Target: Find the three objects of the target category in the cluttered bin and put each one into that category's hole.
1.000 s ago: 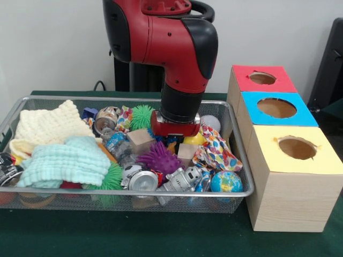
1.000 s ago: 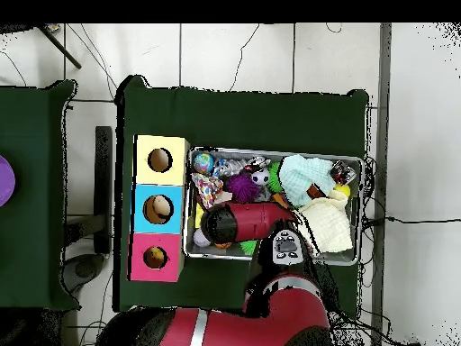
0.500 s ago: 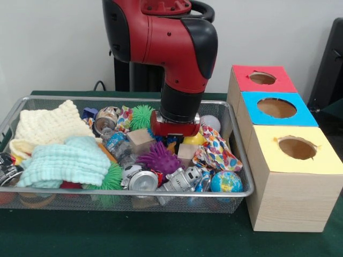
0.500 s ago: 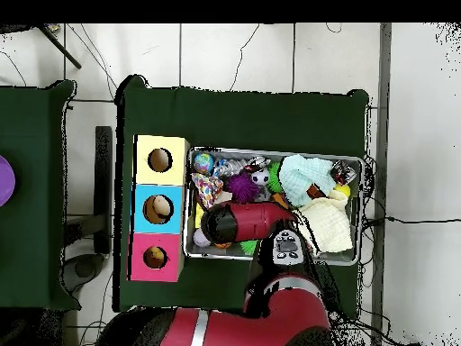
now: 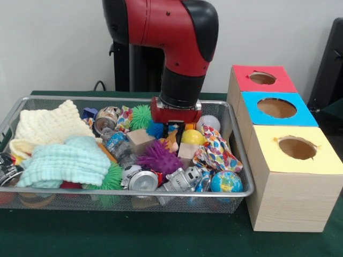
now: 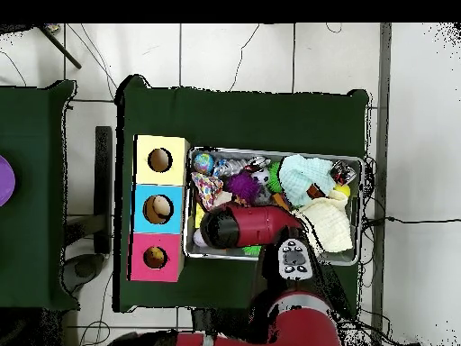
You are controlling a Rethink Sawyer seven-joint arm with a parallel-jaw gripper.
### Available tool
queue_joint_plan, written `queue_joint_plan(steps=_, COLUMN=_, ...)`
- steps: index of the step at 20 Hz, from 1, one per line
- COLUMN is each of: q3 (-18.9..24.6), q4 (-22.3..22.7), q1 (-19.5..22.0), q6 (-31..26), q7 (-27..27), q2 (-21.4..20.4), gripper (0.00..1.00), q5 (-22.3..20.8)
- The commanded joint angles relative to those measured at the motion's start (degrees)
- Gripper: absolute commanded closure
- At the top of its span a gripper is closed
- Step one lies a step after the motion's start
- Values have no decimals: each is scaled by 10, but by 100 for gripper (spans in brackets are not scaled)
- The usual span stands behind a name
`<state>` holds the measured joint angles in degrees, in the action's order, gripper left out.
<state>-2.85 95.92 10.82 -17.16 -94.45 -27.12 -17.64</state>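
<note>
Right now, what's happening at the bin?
The Sawyer's end effector is down in the clutter at the right rear of the wire bin, with a small multicoloured toy hanging between its fingers. A blue spiky ball sits right beside it. The three coloured boxes stand next to the bin, and nothing is over their holes yet. The purple spiky ball, the cloths and the cans lie in the bin.

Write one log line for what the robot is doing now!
gripper: shut on small colourful toy | position: in bin's right rear | holes: red, blue, yellow boxes beside bin
</note>
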Motion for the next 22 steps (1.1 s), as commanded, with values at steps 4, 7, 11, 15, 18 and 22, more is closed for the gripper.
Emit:
queue_joint_plan(steps=4, q3=66, q4=65, q1=34, q6=-64, q7=-43, q2=-95, gripper=100, q5=32)
queue_joint_plan(steps=7, q3=70, q4=69, q1=41, q6=-61, q7=-39, q2=-98, gripper=100, q5=28)
queue_joint_plan(steps=11, q3=75, q4=85, q1=48, q6=-59, q7=-35, q2=-118, gripper=100, q5=22)
queue_joint_plan(steps=15, q3=72, q4=96, q1=44, q6=-61, q7=-40, q2=-135, gripper=100, q5=21)
queue_joint_plan(steps=18, q3=71, q4=105, q1=43, q6=-58, q7=-42, q2=-143, gripper=100, q5=19)
queue_joint_plan(steps=22, q3=73, q4=123, q1=44, q6=-68, q7=-39, q2=-170, gripper=100, q5=23)
